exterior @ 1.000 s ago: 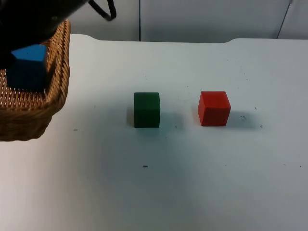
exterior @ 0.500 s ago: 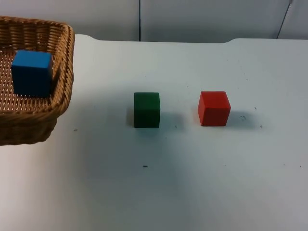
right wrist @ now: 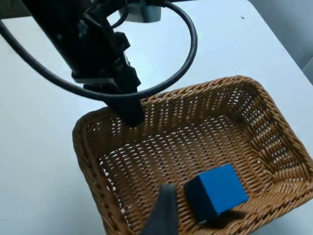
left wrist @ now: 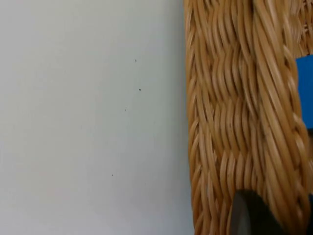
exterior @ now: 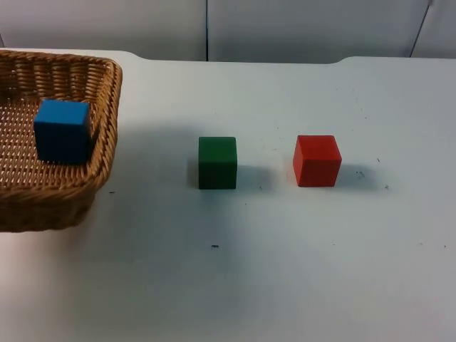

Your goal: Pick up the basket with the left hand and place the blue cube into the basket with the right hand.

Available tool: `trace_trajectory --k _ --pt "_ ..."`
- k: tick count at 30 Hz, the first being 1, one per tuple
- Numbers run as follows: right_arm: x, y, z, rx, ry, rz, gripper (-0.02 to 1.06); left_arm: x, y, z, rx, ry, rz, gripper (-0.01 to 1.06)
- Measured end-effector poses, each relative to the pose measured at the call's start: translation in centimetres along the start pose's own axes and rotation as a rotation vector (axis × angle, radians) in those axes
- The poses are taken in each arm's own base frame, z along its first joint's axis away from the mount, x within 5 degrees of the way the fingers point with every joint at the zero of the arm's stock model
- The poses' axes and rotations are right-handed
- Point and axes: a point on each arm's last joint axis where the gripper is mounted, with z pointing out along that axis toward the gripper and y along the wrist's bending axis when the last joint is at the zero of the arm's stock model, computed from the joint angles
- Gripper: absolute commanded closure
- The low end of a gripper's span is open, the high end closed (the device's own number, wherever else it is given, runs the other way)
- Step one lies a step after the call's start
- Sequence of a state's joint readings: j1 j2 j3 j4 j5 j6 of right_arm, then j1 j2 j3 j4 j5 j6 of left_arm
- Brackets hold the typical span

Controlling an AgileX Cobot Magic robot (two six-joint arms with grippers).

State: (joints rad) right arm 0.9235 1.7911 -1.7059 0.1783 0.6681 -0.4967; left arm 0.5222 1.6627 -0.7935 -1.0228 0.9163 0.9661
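1. Basket (exterior: 57, 192), wicker: shifted rightward and lower in the top view across the last second; its right rim is now nearer the green cube.
2. Blue cube (exterior: 63, 130): carried along inside the basket, resting on the woven floor.
3. Right arm: the dark mass that covered the basket's upper part a second ago has left the top view.

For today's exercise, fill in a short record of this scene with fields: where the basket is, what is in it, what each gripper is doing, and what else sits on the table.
basket: wicker basket at the table's left side
contents: blue cube lying inside on the woven floor
left gripper: left gripper clamped on the basket's rim
right gripper: right gripper drawn back, well away from the blue cube, holding nothing
other things: green cube and red cube side by side on the white table, apart from each other
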Motion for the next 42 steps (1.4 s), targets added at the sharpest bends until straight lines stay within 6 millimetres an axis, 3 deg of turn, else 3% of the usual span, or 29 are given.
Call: trace_trajectory --k 7,13,22,42 --pt "1.4 0.5 -0.7 0.003 0.009 0.026 0.29 -0.1 0.1 2.3 0.001 0.020 0.059 1.05" --pt "1.2 0.6 -1.7 0.008 -0.006 0.033 0.29 -0.2 -0.2 4.8 -0.077 0.028 0.107 1.05" --pt "0.6 0.6 -3.4 0.021 -0.042 0.039 0.29 -1.0 0.3 5.7 -0.101 -0.025 0.103 1.05" --pt "0.7 0.6 -3.4 0.010 -0.022 0.046 0.29 -2.2 1.4 6.3 -0.177 -0.016 0.207 1.04"
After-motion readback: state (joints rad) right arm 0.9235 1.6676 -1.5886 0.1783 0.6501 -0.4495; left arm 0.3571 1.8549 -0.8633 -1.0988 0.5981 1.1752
